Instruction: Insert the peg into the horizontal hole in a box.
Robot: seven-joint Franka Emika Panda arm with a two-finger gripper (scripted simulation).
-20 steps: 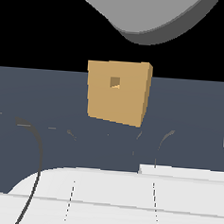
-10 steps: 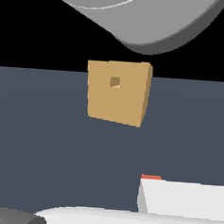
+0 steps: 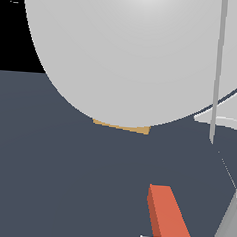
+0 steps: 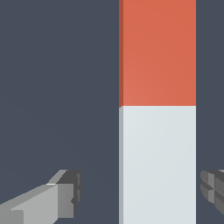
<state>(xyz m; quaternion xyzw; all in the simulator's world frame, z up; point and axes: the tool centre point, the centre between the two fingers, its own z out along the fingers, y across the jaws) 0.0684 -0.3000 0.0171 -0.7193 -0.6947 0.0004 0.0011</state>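
In the wrist view the grey, blocky gripper [image 4: 142, 197] stands wide open: one finger [image 4: 65, 197] lies on one side of the peg and the other finger's tip shows at the opposite frame edge, each apart from the bar with dark floor between. It holds nothing.

Between the fingers lies the long, slim square-section peg [image 4: 157, 109], one half orange-red and the other pale grey-white. The fingers flank the white half, and the bar's long axis runs straight away from them, the orange-red half farther off.

In the exterior view the peg [image 3: 167, 219] rests flat on the dark slate-blue floor [image 3: 46, 175] near the bottom edge, orange-red end pointing up the frame, towards the box. A large rounded pale-grey body of the arm [image 3: 135, 56] fills the upper frame and hides nearly all of the plain tan box [image 3: 122, 126]; only a thin strip of its lower edge shows, well apart from the peg. The hole is hidden.
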